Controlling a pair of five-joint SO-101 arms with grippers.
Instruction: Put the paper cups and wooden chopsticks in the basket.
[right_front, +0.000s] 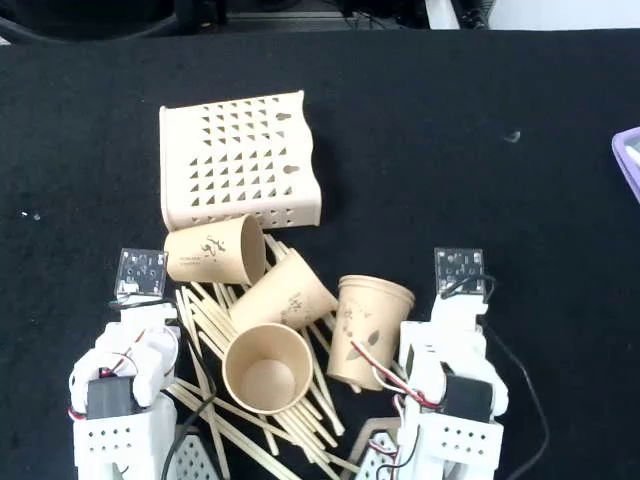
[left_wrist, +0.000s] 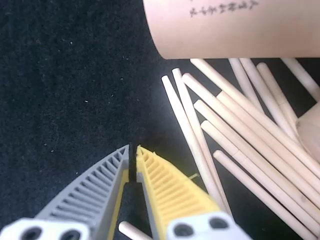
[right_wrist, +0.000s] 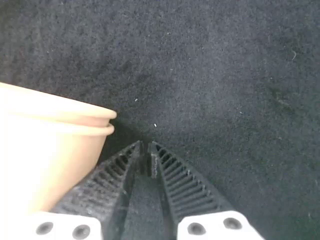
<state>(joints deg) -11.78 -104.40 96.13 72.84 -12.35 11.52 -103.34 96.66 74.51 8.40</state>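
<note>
Black cloth covers the table (right_front: 500, 250). The beige perforated basket (right_front: 240, 160) lies tipped, one wall facing up, on the far side of the pile. Which way its mouth faces cannot be determined.

Five cups (right_front: 213, 252) rest on the table outside the basket:
- The far cup lies on its side, touching the basket's near edge.
- The middle cup (right_front: 288, 290) lies on its side just beside it.
- The open cup (right_front: 265, 370) shows its mouth to the high camera.
- The right two cups lie nested, with their rims away from the right arm (right_front: 450, 385).

The chopsticks (right_front: 205, 320) lie scattered under and between the cups. The cups pin several of them, so it is judged that the cups should be cleared first.

The left arm (right_front: 120, 390) sits at the near left of the pile. The left end effector (left_wrist: 132, 150) has its fingers together and holds nothing. It hangs over bare cloth just beside the chopstick ends (left_wrist: 240, 130), with the far cup (left_wrist: 235, 25) beyond.

The right end effector (right_wrist: 146, 147) also has its fingers together and holds nothing. It hangs over bare cloth, with the right two cups' rims (right_wrist: 95, 120) just beside it.

Judgement: no item has been transferred. Either end effector must open before it can grasp. The tipped basket may need righting, or the items must be pushed in through its mouth.
</note>
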